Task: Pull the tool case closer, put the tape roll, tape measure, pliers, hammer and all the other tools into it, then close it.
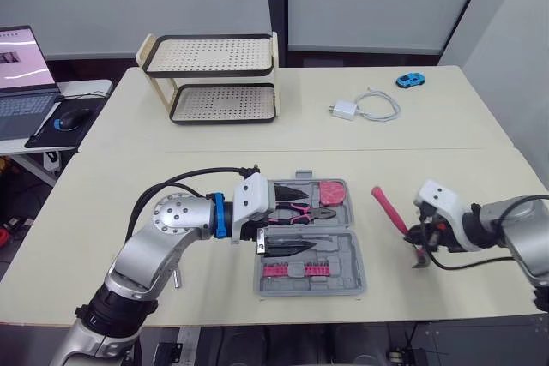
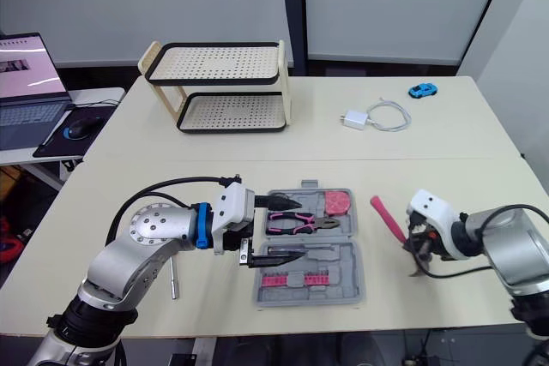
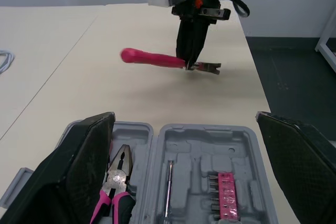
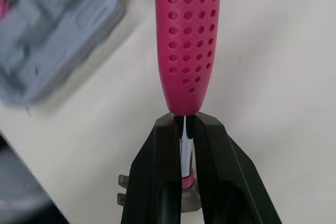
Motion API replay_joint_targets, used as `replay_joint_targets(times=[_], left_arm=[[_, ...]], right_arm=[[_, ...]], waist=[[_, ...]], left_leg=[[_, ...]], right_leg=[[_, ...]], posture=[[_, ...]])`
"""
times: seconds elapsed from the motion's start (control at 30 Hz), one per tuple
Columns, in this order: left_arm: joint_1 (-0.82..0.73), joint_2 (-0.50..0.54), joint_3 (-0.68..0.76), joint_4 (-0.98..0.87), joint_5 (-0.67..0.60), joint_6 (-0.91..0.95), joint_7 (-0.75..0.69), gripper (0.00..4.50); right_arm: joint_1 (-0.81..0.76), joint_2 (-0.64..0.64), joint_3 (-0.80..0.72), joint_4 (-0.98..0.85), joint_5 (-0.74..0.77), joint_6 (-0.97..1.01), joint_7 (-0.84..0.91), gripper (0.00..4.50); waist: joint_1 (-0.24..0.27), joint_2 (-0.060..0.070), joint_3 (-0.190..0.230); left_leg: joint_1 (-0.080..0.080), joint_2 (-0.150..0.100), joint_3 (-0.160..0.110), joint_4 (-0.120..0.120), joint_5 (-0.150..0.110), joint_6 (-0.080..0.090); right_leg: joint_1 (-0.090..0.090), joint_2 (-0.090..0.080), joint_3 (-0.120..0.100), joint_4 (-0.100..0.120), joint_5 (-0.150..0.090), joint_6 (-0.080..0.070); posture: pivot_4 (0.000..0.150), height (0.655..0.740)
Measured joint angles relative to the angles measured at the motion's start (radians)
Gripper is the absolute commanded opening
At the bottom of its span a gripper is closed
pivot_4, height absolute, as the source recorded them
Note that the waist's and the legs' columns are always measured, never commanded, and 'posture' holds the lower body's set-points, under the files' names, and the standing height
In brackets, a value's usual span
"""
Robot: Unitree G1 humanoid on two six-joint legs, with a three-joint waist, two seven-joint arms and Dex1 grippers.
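The grey tool case (image 1: 347, 273) lies open at the table's front centre. Inside it are pink-handled pliers (image 1: 300, 210), a pink round item (image 1: 334, 192) and a pink bit strip (image 1: 296, 270). My left gripper (image 1: 290, 219) hovers open over the case's left side. To the right of the case, my right gripper (image 1: 422, 242) is shut on the metal neck of the pink-handled hammer (image 1: 390, 210), just below its head. The handle (image 4: 188, 35) points towards the case. Whether the hammer touches the table I cannot tell.
A small metal tool (image 2: 171, 279) lies on the table beside my left arm. At the back stand a two-tier rack (image 1: 219, 79), a white charger with cable (image 1: 364, 107) and a blue toy car (image 1: 410, 81). A laptop (image 1: 21, 75) and mouse (image 1: 70, 117) sit on the side desk at left.
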Motion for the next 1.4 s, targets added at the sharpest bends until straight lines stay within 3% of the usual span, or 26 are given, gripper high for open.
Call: replay_joint_targets(times=[0.13,0.33,0.83,1.17,1.3,1.4], left_arm=[[0.000,0.000,-0.006,0.000,0.001,0.000,-0.002,4.50],[0.000,0.000,-0.008,0.000,0.001,0.000,-0.007,4.50],[-0.001,-0.001,-0.015,0.000,0.000,0.001,-0.007,4.50],[-0.001,0.000,-0.015,0.000,0.001,0.002,-0.007,4.50],[-0.001,-0.001,-0.016,0.000,0.000,0.000,-0.008,4.50],[0.001,-0.012,-0.016,-0.001,-0.006,-0.009,-0.014,4.50]], right_arm=[[-0.003,0.102,-0.025,-0.065,-0.006,0.192,-0.181,0.13],[0.041,0.237,-0.052,-0.165,-0.018,0.312,-0.387,0.13],[0.077,0.363,-0.061,-0.143,-0.009,0.282,-0.636,0.13],[0.077,0.308,-0.093,-0.190,0.069,0.258,-0.623,3.58],[0.105,0.213,-0.170,-0.309,0.146,0.255,-0.551,3.58],[0.228,0.184,-0.206,-0.370,0.185,0.137,-0.499,3.58]], waist=[[0.008,0.000,0.000],[0.008,0.000,0.000],[0.000,0.000,0.000],[-0.001,0.000,0.000],[-0.001,0.000,0.000],[0.002,0.000,0.000]], left_leg=[[-0.002,0.000,0.000,0.000,0.000,0.000],[-0.002,-0.001,0.000,0.000,0.000,0.000],[-0.002,-0.002,0.001,0.000,0.000,0.000],[-0.002,-0.002,0.001,0.000,0.000,0.000],[-0.002,-0.001,0.001,-0.001,0.000,0.000],[-0.002,-0.001,0.001,-0.001,0.000,0.000]], right_leg=[[-0.001,-0.001,0.000,-0.001,0.000,0.000],[-0.002,0.000,0.000,0.000,0.000,0.000],[-0.003,0.001,0.000,0.001,0.000,0.000],[-0.003,0.001,0.000,0.000,0.000,0.000],[-0.002,0.001,-0.001,0.000,0.000,0.000],[-0.002,0.001,-0.001,0.000,0.000,0.000]], posture=[[0.150,0.7400],[0.150,0.7400],[0.150,0.7400],[0.150,0.7400],[0.150,0.7400],[0.150,0.7400]])
